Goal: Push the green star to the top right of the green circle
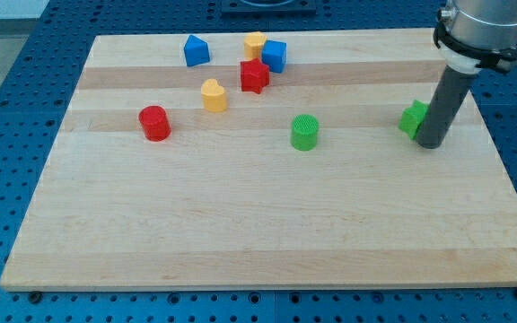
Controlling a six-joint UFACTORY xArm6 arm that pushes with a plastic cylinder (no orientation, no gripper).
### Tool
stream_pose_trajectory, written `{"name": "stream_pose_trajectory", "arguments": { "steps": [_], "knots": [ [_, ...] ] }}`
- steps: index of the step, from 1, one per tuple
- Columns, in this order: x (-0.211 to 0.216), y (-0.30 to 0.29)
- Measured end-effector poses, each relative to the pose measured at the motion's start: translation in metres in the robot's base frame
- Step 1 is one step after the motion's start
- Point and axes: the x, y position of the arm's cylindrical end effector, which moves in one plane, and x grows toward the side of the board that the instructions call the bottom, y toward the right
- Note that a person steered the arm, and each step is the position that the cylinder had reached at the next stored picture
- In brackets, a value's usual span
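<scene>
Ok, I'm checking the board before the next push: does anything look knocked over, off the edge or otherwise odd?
Nothing stands out. All blocks sit flat on the board. My tip rests against the right side of the green star, well to the right of the green circle. The other blocks cluster at the view's upper left.

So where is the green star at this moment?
The green star lies near the board's right edge in the camera view, touching my tip on its left side, to the right of the green circle.
</scene>
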Motion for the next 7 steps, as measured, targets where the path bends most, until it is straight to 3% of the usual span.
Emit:
{"name": "stream_pose_trajectory", "arguments": {
  "steps": [3,5,7],
  "knots": [
    [-0.01,0.075],
    [-0.054,0.056],
    [-0.044,0.039]
  ]
}}
